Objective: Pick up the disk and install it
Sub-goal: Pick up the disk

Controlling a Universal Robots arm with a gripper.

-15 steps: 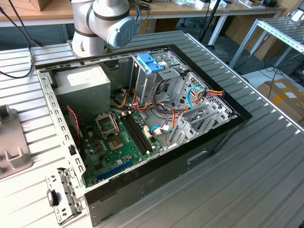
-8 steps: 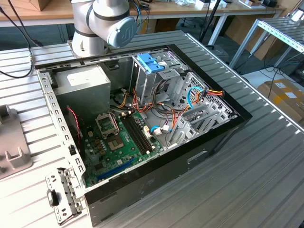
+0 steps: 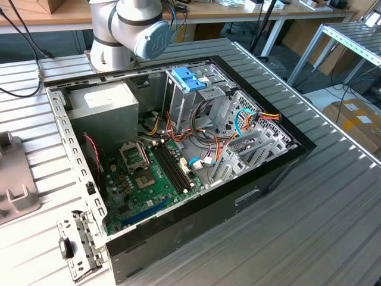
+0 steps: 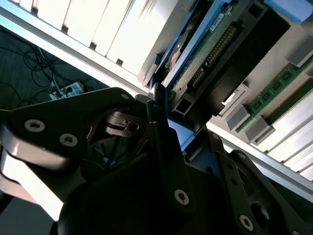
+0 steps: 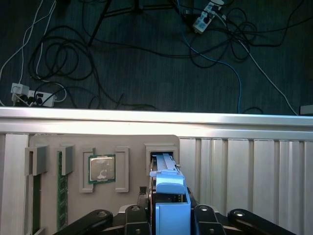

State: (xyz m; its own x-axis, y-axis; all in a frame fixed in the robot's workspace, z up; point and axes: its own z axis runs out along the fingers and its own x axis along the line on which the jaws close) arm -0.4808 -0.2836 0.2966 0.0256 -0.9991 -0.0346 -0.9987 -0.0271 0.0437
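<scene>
Pick step, going by the wrist views. The end effector (image 5: 171, 215) is down over the grey parts tray (image 5: 49, 142) with the disk (image 5: 168, 183) between its jaws. The jaws are drawn in narrow and look pressed against both sides of the disk's light-blue frame (image 4: 178, 134), so I read it as gripped.

The disk stands on edge. Its far end is down in the tray's slot (image 5: 161, 147), straight ahead of the end effector, so it isn't lifted clear yet.

The processor (image 5: 101, 169) sits in the next pocket to one side of the end effector. The memory sticks (image 5: 62, 196) are further out on that same side. None of them touch the jaws.

The tray lies on the ribbed surface (image 5: 244, 171), which has cabled floor beyond its edge.

Install hasn't started. In the exterior view the open computer case (image 3: 268, 173) sits on the surface, and the drive cage (image 3: 196, 89) with blue tabs is inside it.

My call on the next move: pull straight along the slot axis with no tilt or twist, or the frame will bind on the slot walls. Hold grip force steady too, since the plastic frame can flex and slip. The disk needs to clear the slot fully before any sideways travel.
</scene>
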